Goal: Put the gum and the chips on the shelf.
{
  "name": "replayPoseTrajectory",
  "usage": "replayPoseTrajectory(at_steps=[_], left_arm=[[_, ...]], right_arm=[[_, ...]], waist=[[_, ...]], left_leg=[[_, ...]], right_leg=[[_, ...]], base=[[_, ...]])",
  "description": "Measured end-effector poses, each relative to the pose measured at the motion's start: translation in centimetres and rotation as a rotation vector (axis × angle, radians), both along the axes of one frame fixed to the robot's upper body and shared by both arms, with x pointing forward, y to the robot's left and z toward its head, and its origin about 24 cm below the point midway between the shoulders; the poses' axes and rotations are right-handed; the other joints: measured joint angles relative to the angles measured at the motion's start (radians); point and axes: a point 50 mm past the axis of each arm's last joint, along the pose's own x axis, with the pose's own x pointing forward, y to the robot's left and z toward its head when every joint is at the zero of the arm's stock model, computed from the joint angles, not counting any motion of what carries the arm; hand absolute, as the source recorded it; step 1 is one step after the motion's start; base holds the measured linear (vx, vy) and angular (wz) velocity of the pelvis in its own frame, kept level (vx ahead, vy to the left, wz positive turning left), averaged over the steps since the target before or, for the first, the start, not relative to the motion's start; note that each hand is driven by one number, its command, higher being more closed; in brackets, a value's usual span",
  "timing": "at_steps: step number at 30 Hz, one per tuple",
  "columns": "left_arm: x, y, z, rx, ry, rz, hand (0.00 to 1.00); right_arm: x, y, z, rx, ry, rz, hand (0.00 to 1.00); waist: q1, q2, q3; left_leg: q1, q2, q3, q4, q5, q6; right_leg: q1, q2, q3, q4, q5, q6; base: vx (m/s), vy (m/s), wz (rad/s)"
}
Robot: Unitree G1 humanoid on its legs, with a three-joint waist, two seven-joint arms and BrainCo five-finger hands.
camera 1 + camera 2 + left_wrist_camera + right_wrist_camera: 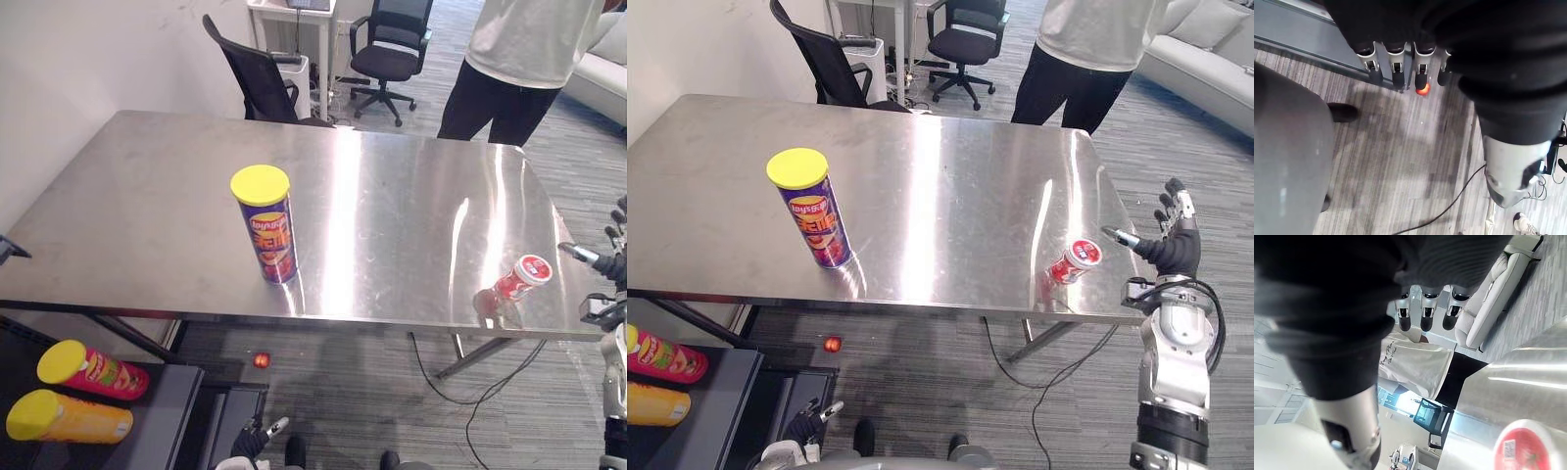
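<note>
A purple chips can [265, 227] with a yellow lid stands upright on the steel table [411, 186], left of centre near the front edge. The gum bottle [518, 278], red with a white-rimmed lid, stands upright at the front right corner; its lid [1526, 448] shows in the right wrist view. My right hand [1174, 249] hovers just right of the gum, off the table edge, fingers [1422, 317] straight and open, not touching it. My left hand [252, 442] hangs low below the table front, its fingers [1396, 68] straight, holding nothing.
A dark shelf [162, 411] sits low at the left, with a red can [94, 370] and a yellow can [69, 416] lying on it. A person [521, 61] stands behind the table. Office chairs [260, 78] are at the back. A red ball [261, 360] lies on the floor.
</note>
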Motion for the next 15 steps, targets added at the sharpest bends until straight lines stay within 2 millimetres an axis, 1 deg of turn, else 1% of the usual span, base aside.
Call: replayPoseTrajectory(at_steps=[4, 8, 15], left_arm=[[0.0, 0.0, 0.0, -0.002, -0.001, 0.003, 0.00], [-0.1, 0.0, 0.0, -0.013, -0.004, 0.024, 0.00], [0.0, 0.1, 0.1, -0.015, -0.010, 0.031, 0.00]], right_arm=[[0.1, 0.1, -0.4, 0.005, 0.020, 0.012, 0.00], [0.6, 0.8, -1.3, 0.011, 0.057, 0.048, 0.00], [0.9, 1.3, -1.7, 0.011, 0.079, 0.083, 0.00]], waist=[[0.000, 0.003, -0.002], [0.002, 0.003, -0.001], [0.004, -0.001, 0.001]], left_leg=[[-0.013, -0.001, -0.003, 0.000, 0.001, 0.001], [-0.020, -0.003, -0.013, 0.000, 0.001, 0.001], [-0.033, -0.003, -0.021, 0.000, 0.000, 0.000]], right_leg=[[-0.007, 0.000, -0.003, -0.001, 0.000, 0.000], [-0.007, 0.000, -0.009, -0.009, 0.000, 0.000], [-0.018, 0.000, -0.011, -0.008, 0.000, 0.000]], base=[[0.02, -0.003, 0.01], [0.04, -0.009, 0.03], [0.00, -0.006, 0.03]])
